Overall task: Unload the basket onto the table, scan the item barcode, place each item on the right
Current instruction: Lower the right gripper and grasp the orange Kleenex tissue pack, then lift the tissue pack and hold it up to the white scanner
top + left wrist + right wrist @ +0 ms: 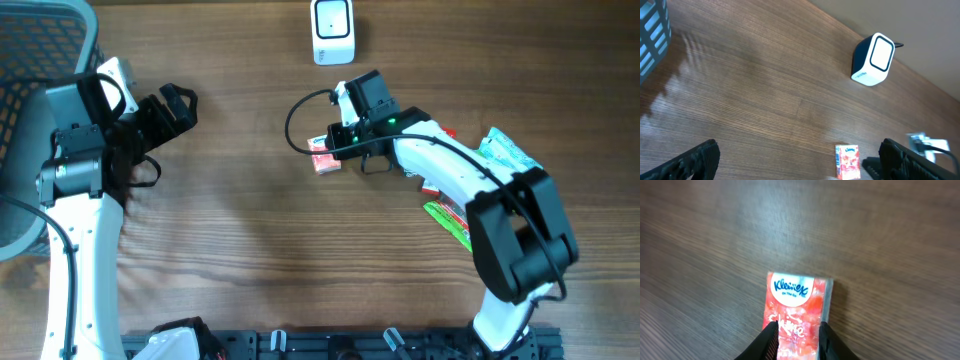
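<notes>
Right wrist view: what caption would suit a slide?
Right gripper clasps a red Kleenex pack lying on the wooden table.

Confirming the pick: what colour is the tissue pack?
Tissue pack: red-pink with a white logo patch; clearest in right wrist view.

tissue pack bottom cut off, basket cropped

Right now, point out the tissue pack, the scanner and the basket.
tissue pack [799,305], right wrist view, middle of its red wrapper.
scanner [333,32], overhead view, middle of its white face.
basket [45,40], overhead view, its grey mesh wall.
</notes>
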